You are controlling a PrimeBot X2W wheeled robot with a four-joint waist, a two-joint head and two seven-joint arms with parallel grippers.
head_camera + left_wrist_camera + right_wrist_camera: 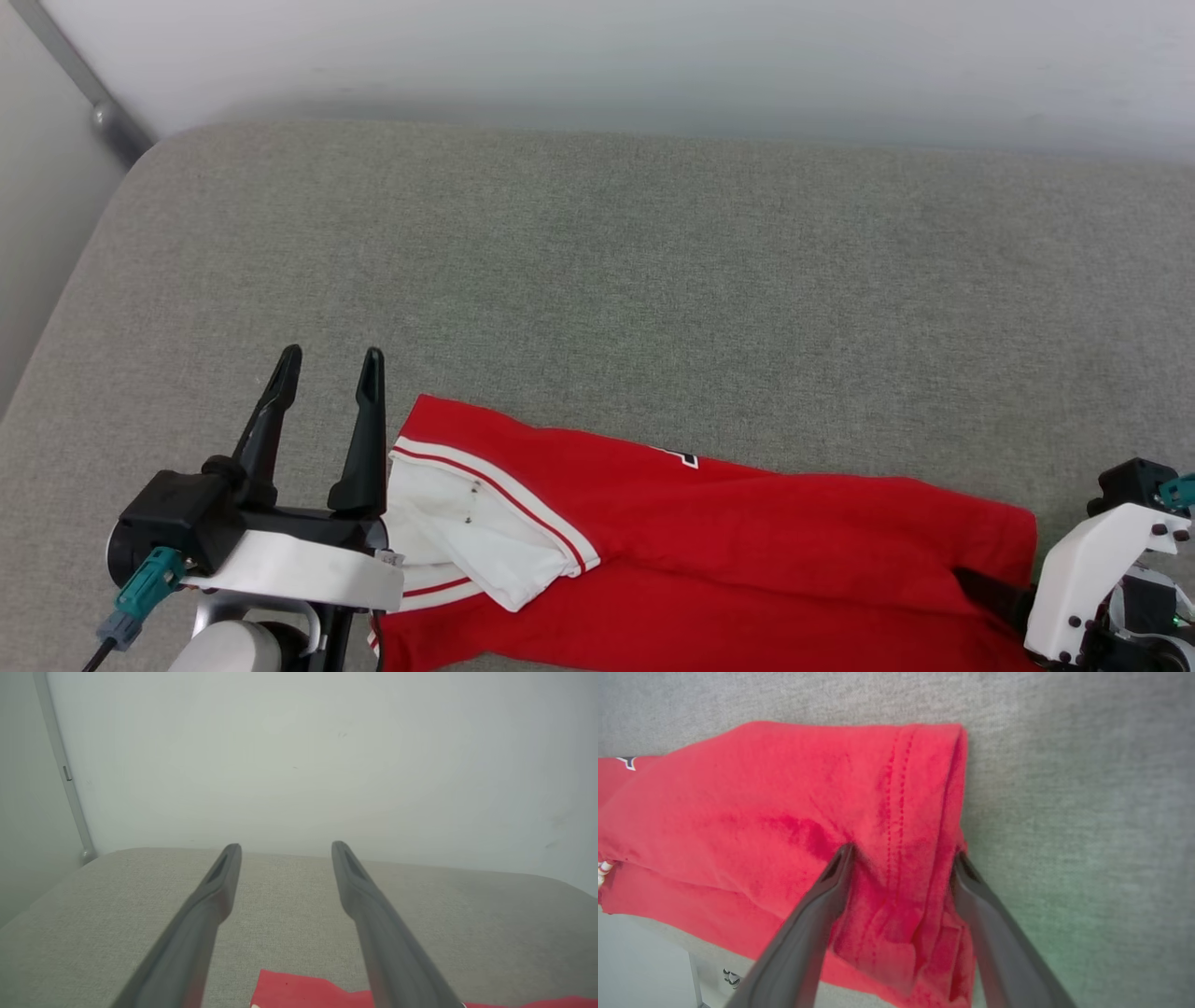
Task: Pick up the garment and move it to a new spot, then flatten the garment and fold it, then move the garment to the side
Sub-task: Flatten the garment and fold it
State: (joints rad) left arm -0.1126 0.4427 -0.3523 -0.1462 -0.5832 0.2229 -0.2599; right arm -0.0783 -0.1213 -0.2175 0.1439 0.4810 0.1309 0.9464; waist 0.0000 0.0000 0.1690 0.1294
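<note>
Since both hands are wide open and neither has closed on anything, I read this as a re-grip point in the flatten-and-fold stage, not a carry. Shirt (747, 551) lies on the grey cloth-covered table (597, 280) along its near edge, doubled into a long red band running left to right, with the white sleeve end (485, 546) and its red stripe flopped on top at the left. Left hand (331, 357) is empty, fingers spread, hovering just beside the shirt's left end and pointing toward the wall (653, 56); no cloth between its fingers. Right hand (902, 854) sits at the opposite end, fingers spread and straddling the stitched hem (896, 788), tips on or pressed into the cloth but not pinching it. Next move, my guess: right closes on the hem layers, left shifts across and down onto the sleeve-end corner, then both lift together for the next fold or the slide to the side. It needs to catch all layers or the band opens up. Can't see: the near edge of the shirt is cut off at the bottom of the head view; the right fingers there are mostly hidden behind the white wrist housing (1092, 569); the print (680, 456) is just a black-and-white sliver, unreadable; layer count is unclear; can't tell whether the right fingertips reach the table under the cloth.
</note>
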